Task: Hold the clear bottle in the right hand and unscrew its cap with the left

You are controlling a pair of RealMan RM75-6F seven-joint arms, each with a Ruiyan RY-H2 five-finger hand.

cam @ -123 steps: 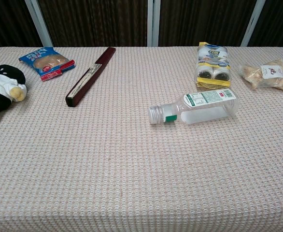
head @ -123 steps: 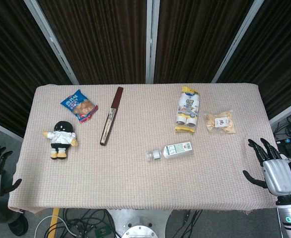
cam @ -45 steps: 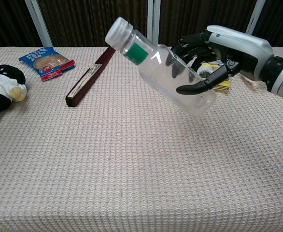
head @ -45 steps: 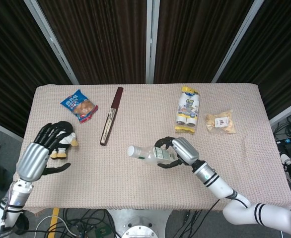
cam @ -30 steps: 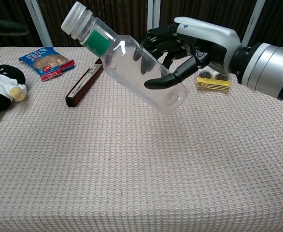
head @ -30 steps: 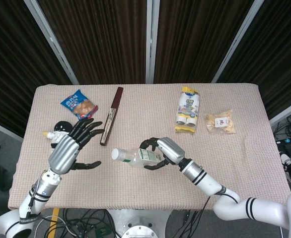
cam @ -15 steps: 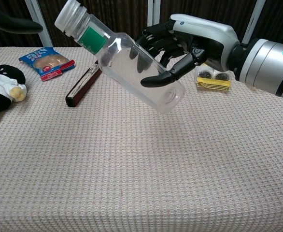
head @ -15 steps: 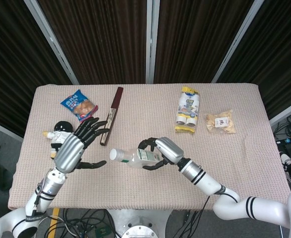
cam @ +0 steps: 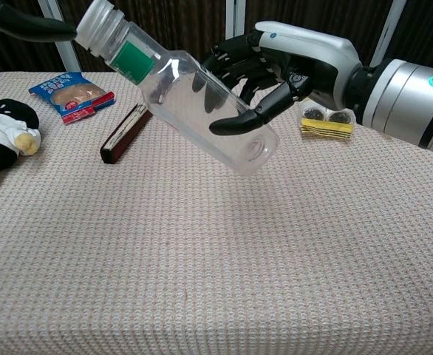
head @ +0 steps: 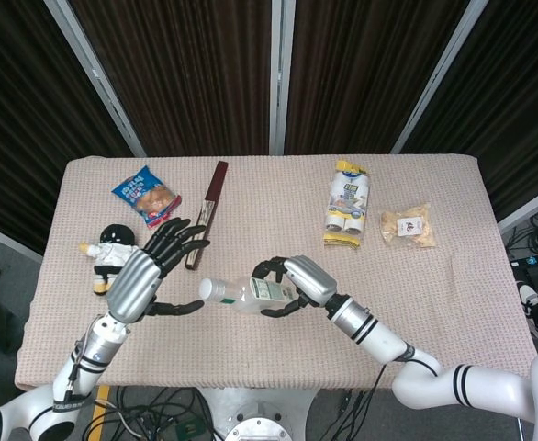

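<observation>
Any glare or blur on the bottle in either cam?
Chest view: clear bottle sharp, a few white highlights on its wall, right hand visible through it. Head view: bottle small, cap pale and low-contrast against the cloth; no motion blur.

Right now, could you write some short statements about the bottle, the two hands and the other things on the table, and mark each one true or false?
1. The right hand holds the clear bottle above the table. True.
2. The left hand grips the cap. False: it is open and apart from the cap.
3. The cap is off. False: it sits on the neck.
4. The plush doll lies near the table's left edge. True.
5. The bottle stands upright. False: it is tilted.
</observation>
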